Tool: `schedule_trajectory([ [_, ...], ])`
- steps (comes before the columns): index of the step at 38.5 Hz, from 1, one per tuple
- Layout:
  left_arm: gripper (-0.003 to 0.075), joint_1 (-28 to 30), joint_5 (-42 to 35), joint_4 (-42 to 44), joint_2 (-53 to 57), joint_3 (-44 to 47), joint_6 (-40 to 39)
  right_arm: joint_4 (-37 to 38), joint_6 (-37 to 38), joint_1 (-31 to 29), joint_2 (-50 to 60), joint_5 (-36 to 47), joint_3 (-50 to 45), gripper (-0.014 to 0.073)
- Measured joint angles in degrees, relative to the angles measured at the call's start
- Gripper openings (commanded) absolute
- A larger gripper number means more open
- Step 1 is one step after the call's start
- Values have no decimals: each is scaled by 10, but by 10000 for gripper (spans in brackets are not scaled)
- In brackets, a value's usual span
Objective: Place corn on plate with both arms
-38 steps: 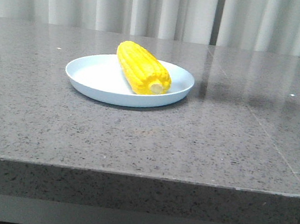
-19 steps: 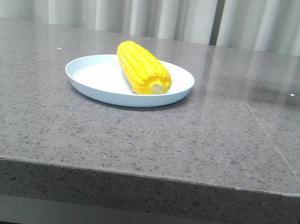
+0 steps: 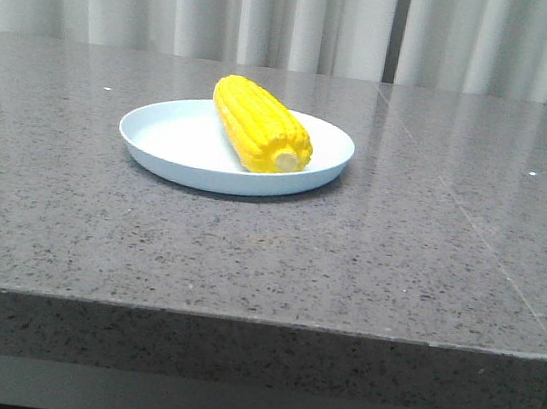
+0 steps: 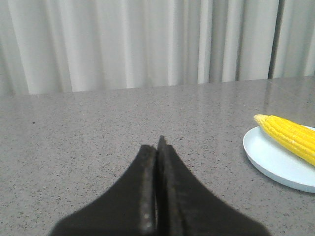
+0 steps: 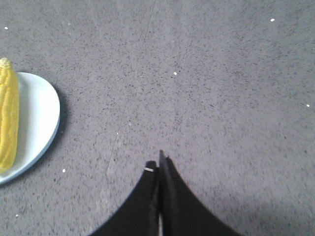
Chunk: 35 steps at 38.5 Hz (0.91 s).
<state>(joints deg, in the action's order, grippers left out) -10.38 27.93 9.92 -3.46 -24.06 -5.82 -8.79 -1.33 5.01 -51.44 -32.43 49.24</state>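
The corn point(image 3: 262, 124) lies diagonally on the plate point(image 3: 167, 135), apparently settled. My left gripper point(image 4: 157, 147) and right gripper point(image 5: 158, 164), both pressed closed and empty, flank it, well apart.

My front camera sits low, just off the near edge of the desk point(image 3: 246, 261), and faces forward across it toward the curtain point(image 3: 278, 14), with the plate point(image 3: 161, 139) and corn point(image 3: 261, 122) at middle range. The camera on my left wrist looks almost level over my left gripper point(image 4: 157, 147) toward the same curtain point(image 4: 123, 44), while the one on my right wrist looks steeply down past my right gripper point(image 5: 158, 164) onto the desk point(image 5: 221, 98). All three views share the plate point(image 4: 275, 162) point(image 5: 42, 113) and the corn point(image 4: 290, 137) point(image 5: 7, 118), which each wrist camera catches only at the edge of its frame.
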Motion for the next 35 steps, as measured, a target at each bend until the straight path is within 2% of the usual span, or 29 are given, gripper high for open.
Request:
schedule_trajectory([
  [9, -20, 0, 0, 0, 0, 0, 0, 0, 0, -1, 210, 53, -182, -69],
  [17, -20, 0, 0, 0, 0, 0, 0, 0, 0, -1, 355, 57, -259, -69],
  [23, -20, 0, 0, 0, 0, 0, 0, 0, 0, -1, 399, 58, -273, -69],
  [35, -20, 0, 0, 0, 0, 0, 0, 0, 0, -1, 402, 61, -273, -69],
])
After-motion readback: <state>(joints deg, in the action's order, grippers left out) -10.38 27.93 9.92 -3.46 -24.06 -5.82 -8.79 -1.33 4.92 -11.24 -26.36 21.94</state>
